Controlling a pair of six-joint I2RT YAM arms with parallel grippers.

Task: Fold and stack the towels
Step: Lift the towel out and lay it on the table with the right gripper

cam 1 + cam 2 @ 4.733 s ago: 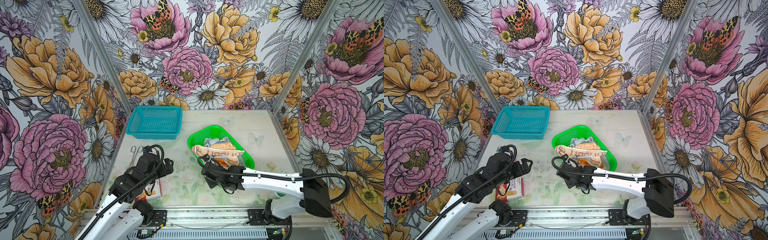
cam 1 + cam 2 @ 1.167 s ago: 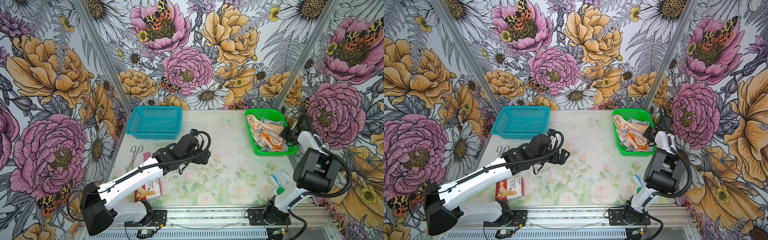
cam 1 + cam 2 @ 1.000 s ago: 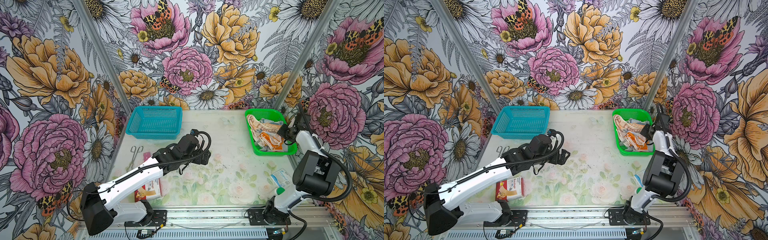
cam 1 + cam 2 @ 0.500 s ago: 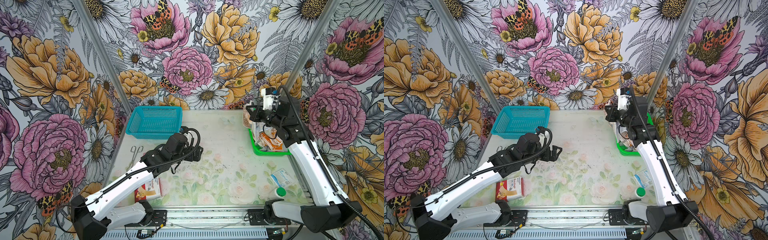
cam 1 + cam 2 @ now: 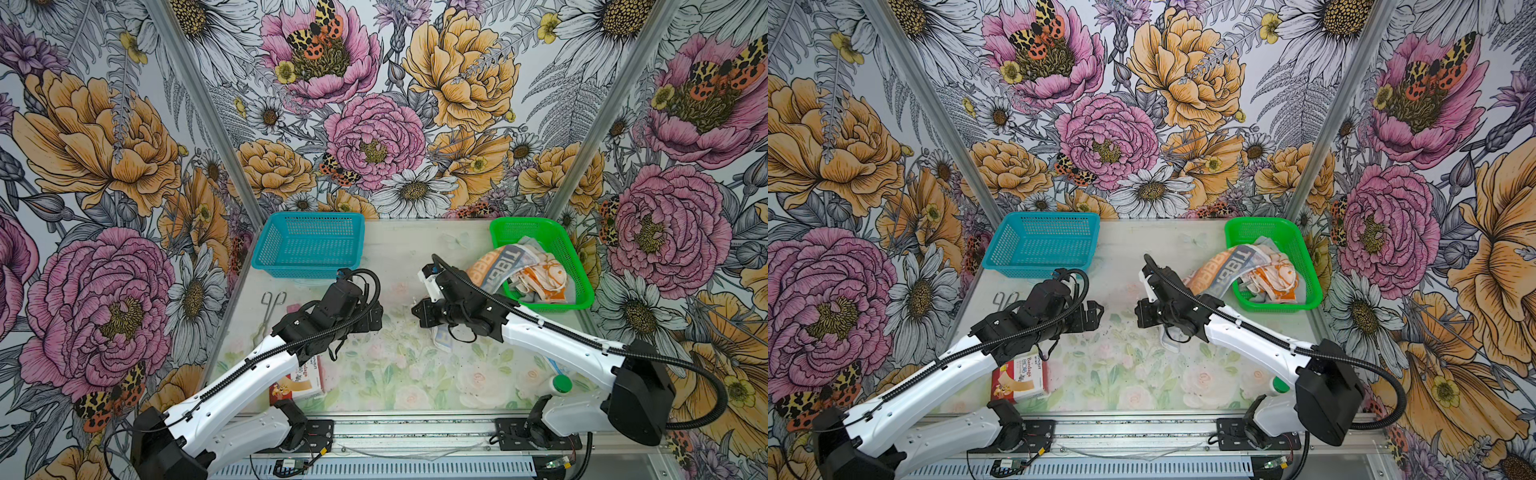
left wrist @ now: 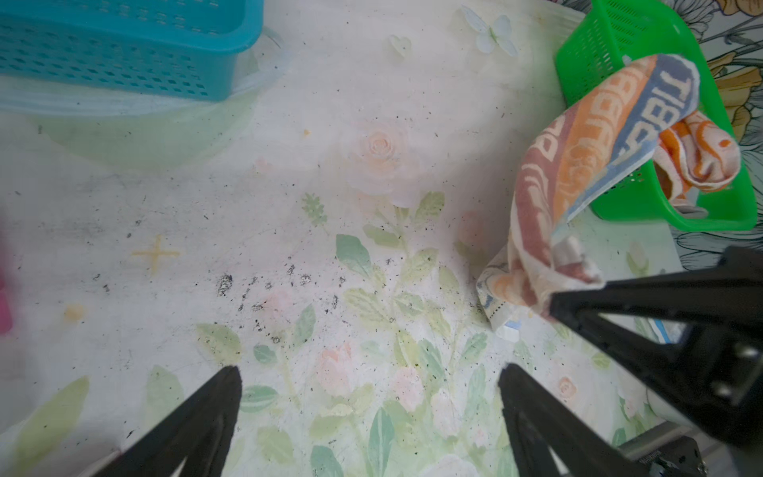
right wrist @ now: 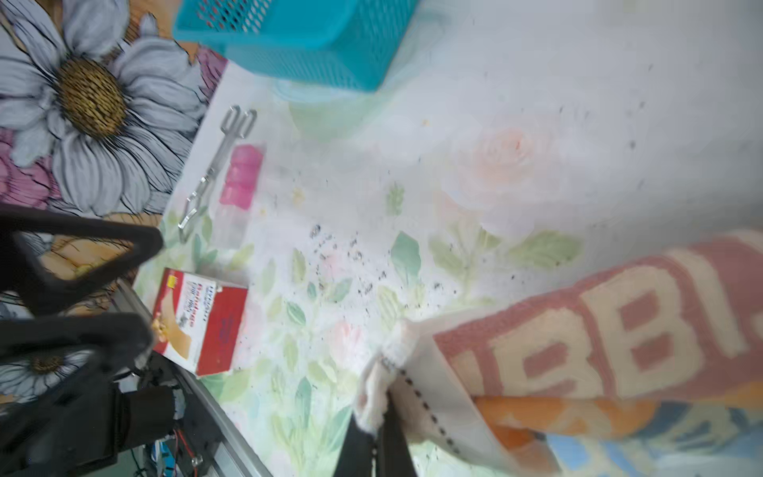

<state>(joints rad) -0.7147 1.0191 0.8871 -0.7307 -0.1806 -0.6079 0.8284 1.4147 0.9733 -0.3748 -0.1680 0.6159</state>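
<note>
The cream towel with RABBIT letters point(image 5: 498, 270) is pulled out long like a rope; its long side runs from the far right down toward the middle of the table point(image 5: 395, 374), and the letters run along it; the far end lies over the left rim of the green basket point(image 5: 548, 306), and the near end hangs by the table top, but I cannot tell if it touches; the green basket sits at the far right, with the orange towel with white flowers point(image 5: 548, 278) bunched inside it and a bit of the grey towel point(image 5: 530, 242) showing at the far side of the pile; the blue basket point(image 5: 307, 266) sits at the far left; the right gripper point(image 7: 377, 429) has its jaws squeezed tight on the near corner of the cream towel; the left gripper point(image 6: 367, 371) is over the middle of the table, just left of that corner, with its jaws spread wide and nothing between them.
</note>
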